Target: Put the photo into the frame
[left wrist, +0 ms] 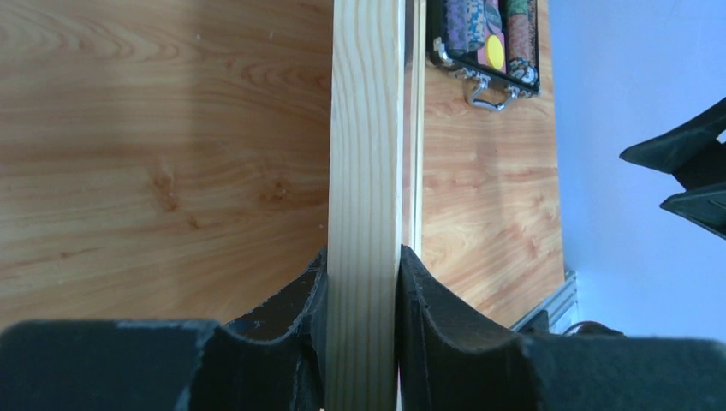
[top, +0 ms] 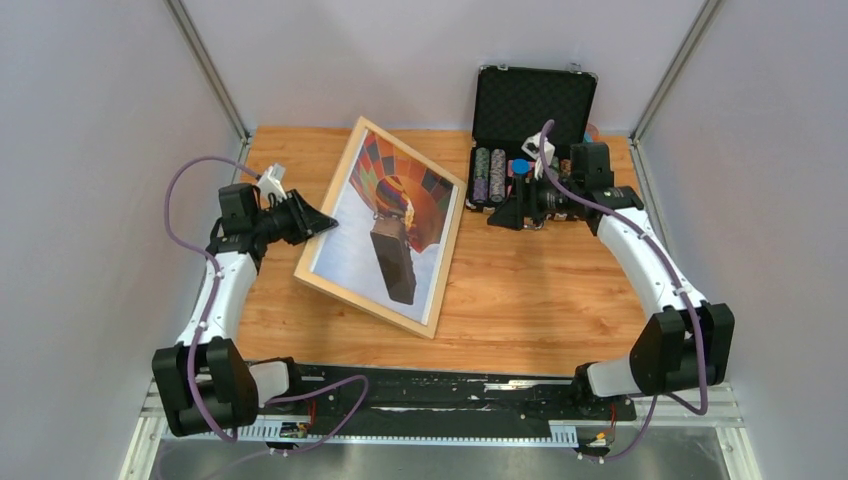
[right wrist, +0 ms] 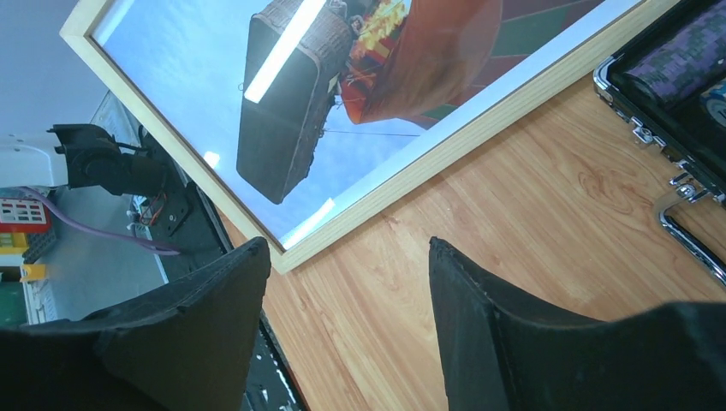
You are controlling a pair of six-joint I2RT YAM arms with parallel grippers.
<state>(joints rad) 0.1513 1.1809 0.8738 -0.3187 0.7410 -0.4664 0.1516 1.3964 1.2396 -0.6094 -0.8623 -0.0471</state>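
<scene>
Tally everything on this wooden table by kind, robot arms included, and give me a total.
Light-wood rectangular picture frame: 1
Multicoloured hot-air balloon paper photo: 1
Black open chip case: 1
White-and-black robot arms: 2, left arm and right arm
Total: 5

a: where's open bench [top: 540, 300]?
b: right of the frame [top: 365, 305], and along the near edge.
a: what blocks the back?
b: the open chip case [top: 533, 100], back right. walls [top: 90, 200] close both sides.
</scene>
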